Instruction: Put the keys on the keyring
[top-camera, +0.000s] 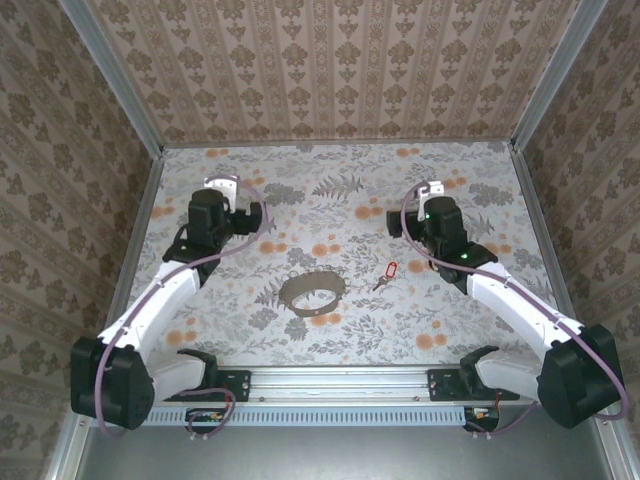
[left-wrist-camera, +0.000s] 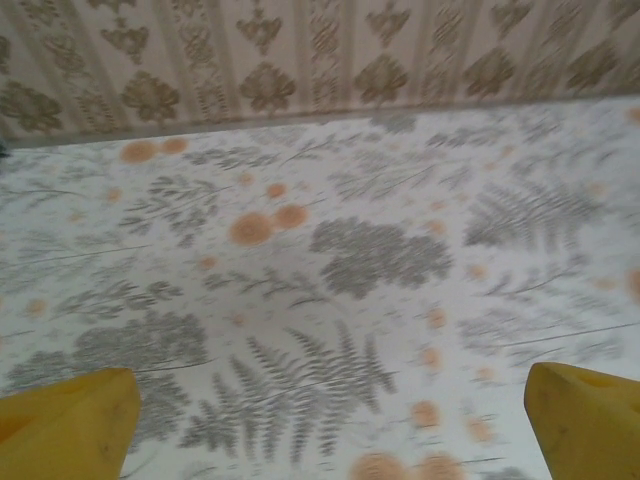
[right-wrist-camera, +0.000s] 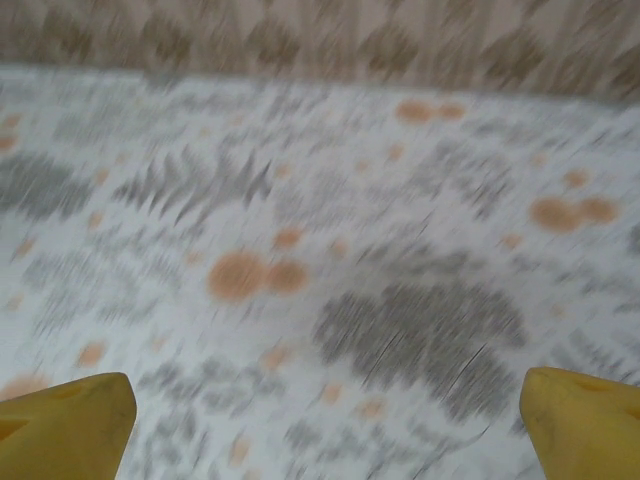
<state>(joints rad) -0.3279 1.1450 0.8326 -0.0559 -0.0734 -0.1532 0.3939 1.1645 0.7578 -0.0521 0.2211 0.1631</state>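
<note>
The keys (top-camera: 385, 275) are really one tiny silver key with a little red tag on it. They lie flat on the table (top-camera: 330, 190), just to the right of the keyring (top-camera: 313, 294) and not touching it.

I think the key is very light, hard and thin. It lies so flat that it would be tricky to pinch, and it could slide away if it got bumped. The red tag looks a bit fatter and is made of plastic, so I think that is the best place to grab. Then the key can hang free.

The keyring is a big thin brown-grey hoop. It sits near the front middle of the table. It looks stiff and light, so it will not bend, but it may skate about if it is pushed. I would hold it by its rim, on the side away from the keys, so the near side stays free for the key.

The left claw (left-wrist-camera: 330, 425) is behind the keyring and off to its left, well apart from it. Its yellow fingers (left-wrist-camera: 65, 425) are spread as wide as they go, with nothing between them.

The right claw (right-wrist-camera: 325, 420) is behind the keyring and off to its right, past the keys. It is wide open too and holds nothing.

Nothing has been picked up yet.
</note>
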